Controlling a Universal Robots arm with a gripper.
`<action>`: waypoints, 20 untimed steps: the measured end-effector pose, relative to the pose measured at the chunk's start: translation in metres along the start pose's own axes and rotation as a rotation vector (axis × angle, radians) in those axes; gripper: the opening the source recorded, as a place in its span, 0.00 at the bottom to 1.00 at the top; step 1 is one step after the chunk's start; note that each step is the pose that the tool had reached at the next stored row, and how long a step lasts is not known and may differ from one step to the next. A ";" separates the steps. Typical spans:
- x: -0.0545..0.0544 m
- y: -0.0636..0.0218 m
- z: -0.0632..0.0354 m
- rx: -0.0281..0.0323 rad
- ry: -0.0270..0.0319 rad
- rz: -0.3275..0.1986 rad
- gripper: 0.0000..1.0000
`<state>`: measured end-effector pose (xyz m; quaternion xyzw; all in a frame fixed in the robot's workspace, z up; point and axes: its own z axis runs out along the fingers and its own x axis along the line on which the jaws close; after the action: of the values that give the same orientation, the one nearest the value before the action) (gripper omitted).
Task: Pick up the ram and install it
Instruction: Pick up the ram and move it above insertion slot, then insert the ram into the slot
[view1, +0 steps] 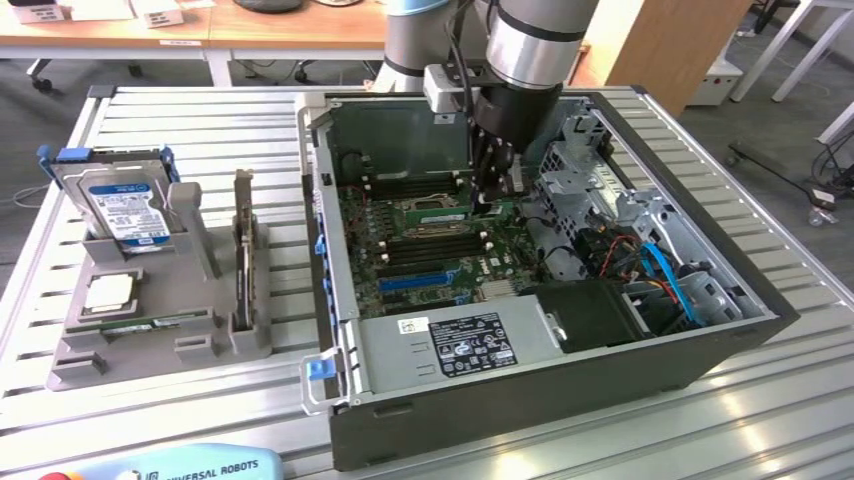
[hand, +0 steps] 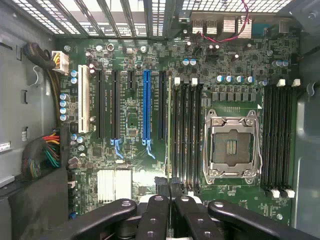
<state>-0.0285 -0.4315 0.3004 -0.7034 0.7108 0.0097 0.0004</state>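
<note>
While the ram (hand: 169, 140) is hanging over the motherboard (hand: 240, 60): a small slant or sideways offset could be putting its edge on a slot's rim instead of in the groove, and pushing down then could be bending the stick or scraping the motherboard
Ram: showing edge-on in the wrist view as a thin line, running along the bank of black memory slots (hand: 186, 135) on the side facing the blue slot (hand: 146, 105); whether it is sitting over the nearest slot or just beside it, I cannot tell
Latches (hand: 176, 80): white tabs at the slot ends; one standing closed could be blocking the stick
Claw (view1: 494, 195): nearly closed, pinching the ram between its fingers, reaching down inside the open case (view1: 534, 400)
Grip: a narrow pinch on a long stick, so it could be pivoting if one end is catching first
CPU socket (hand: 232, 145): lying empty just beyond the slots, where a slipping stick could be landing
</note>
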 end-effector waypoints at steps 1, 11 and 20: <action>0.000 0.0000 0.0000 0.0000 0.0001 0.000 0.12; 0.000 0.0000 0.0037 0.0001 -0.0001 0.000 0.12; 0.000 -0.0002 0.0149 0.0000 0.0000 0.000 0.12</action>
<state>-0.0285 -0.4314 0.2856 -0.7033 0.7108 0.0097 0.0004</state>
